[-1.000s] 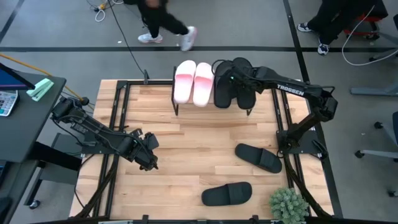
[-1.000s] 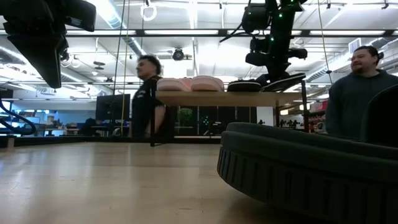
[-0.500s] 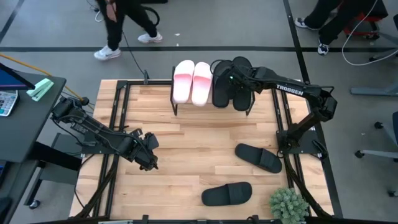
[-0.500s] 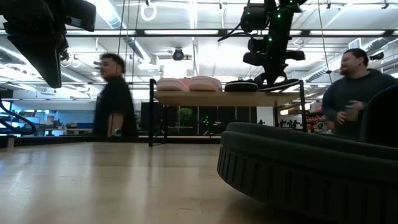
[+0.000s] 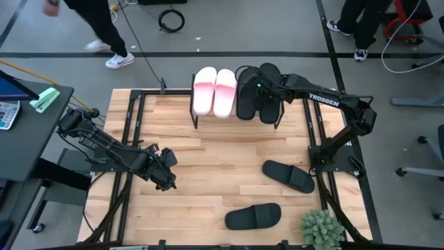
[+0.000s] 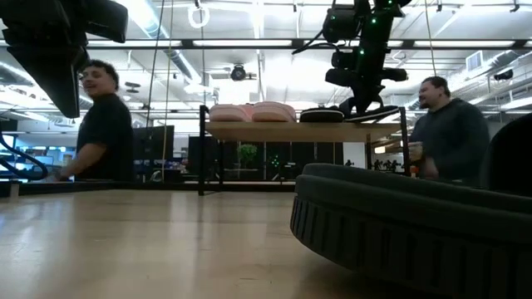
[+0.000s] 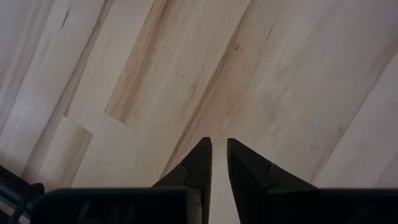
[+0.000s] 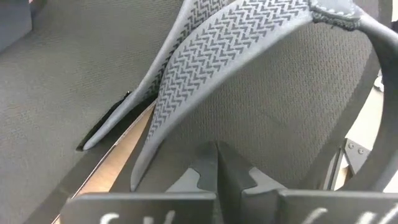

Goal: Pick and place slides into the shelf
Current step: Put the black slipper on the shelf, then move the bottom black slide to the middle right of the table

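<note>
Since a second ago, the right-hand flip-flop (image 5: 270, 94) has stayed tilted beside its mate (image 5: 247, 94) on the shelf (image 5: 236, 119), and the person (image 6: 101, 124) behind the table has walked off to the far left. Right gripper (image 5: 262, 88): held over that flip-flop, fingers closed together at its strap, as seen in the right wrist view (image 8: 211, 68). Left gripper (image 5: 168, 182): parked low over bare table (image 5: 208, 167), fingers nearly closed, nothing held. Pink-and-white slides (image 5: 214, 92): laid side by side on the shelf's left half. Two black slides (image 5: 288, 176) (image 5: 253, 217): left on the table, near the plant (image 5: 321, 229).
</note>
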Available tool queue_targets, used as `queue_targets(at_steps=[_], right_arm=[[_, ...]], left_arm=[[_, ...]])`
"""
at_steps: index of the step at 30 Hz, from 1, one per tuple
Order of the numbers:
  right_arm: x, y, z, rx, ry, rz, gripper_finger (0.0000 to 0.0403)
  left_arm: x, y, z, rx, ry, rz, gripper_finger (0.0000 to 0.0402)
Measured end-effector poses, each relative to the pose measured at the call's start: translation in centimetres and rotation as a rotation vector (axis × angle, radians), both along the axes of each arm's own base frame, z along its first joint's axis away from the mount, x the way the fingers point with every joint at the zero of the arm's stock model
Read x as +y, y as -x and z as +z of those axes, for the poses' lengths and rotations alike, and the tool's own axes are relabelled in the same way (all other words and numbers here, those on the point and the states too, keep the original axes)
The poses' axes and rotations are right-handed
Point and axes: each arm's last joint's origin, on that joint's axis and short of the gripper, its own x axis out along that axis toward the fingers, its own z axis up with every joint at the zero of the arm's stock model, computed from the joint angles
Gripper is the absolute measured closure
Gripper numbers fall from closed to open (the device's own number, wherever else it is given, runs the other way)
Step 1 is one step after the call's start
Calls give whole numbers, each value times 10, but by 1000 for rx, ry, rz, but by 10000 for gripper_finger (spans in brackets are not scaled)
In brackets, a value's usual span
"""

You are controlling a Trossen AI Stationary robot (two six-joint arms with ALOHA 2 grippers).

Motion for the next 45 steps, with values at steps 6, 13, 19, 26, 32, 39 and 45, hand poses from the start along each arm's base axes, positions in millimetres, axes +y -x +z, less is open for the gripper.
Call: queue_targets(at_steps=[6,13,19,26,32,39,45], right_arm=[[18,10,21,-57,41,31,403],[58,28,59,-189,101,134,403],[128,34,78,-321,7,415,403],[228,26,66,-324,-67,671,403],[286,31,41,-281,-58,602,403],[317,55,12,-197,-93,265,402],[351,64,-5,-166,-268,151,402]], left_arm=[[0,0,0,0,1,0,352],[0,0,0,-5,4,0,347],[-2,-4,1,-46,26,0,345],[-9,-17,4,-131,12,-242,354],[-30,-47,24,-454,-72,-681,366],[-39,-79,28,-631,-343,-1005,357],[-42,-118,-21,-568,-428,-1085,306]])
